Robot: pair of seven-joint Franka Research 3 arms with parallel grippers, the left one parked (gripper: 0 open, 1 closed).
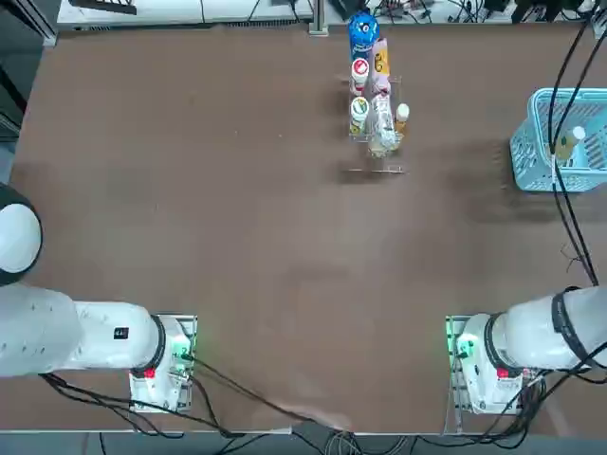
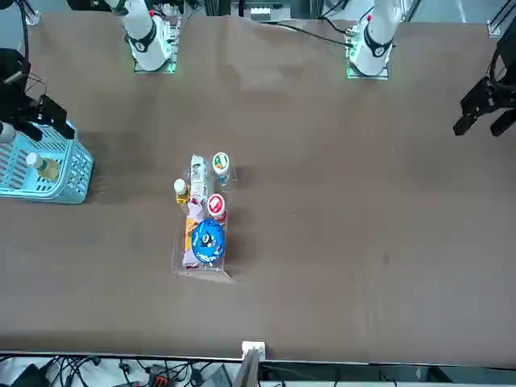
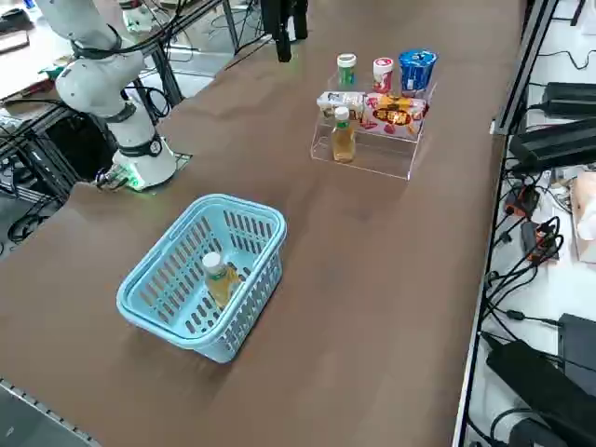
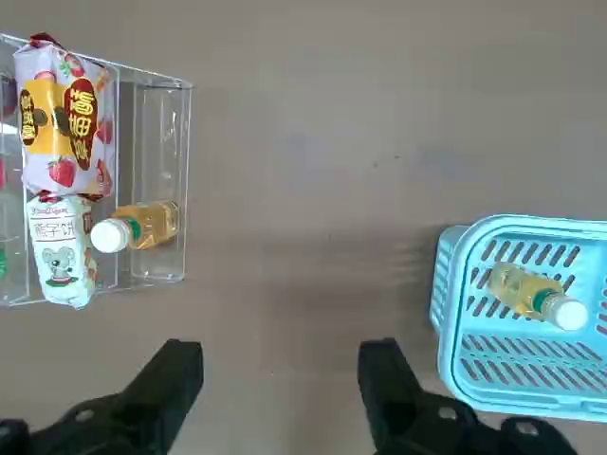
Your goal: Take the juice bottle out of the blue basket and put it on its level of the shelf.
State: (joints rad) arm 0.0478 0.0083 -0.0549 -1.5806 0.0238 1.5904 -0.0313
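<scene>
The juice bottle [image 3: 218, 279] lies tilted inside the blue basket [image 3: 177, 321], amber with a white cap; it also shows as the bottle [image 1: 569, 142] [image 2: 42, 166] [image 4: 535, 294]. The basket [image 1: 531, 142] [image 2: 74, 173] [image 4: 446, 284] stands at the table's right side. The clear shelf [image 1: 377, 169] [image 2: 201, 270] [image 3: 372, 160] [image 4: 156, 123] stands at the far middle, with a second juice bottle [image 3: 344, 135] [image 4: 142, 227] on its low step. My right gripper [image 4: 282, 379] [image 2: 36, 121] hangs open and empty, high above the table between shelf and basket, nearer the basket.
The shelf's upper steps carry snack packs [image 3: 396, 112], a green-capped bottle [image 3: 346, 67], a red-capped bottle [image 3: 383, 73] and a blue cup [image 3: 416, 67]. Cables run over the table's right edge [image 1: 569, 218]. Bare brown table lies between basket and shelf.
</scene>
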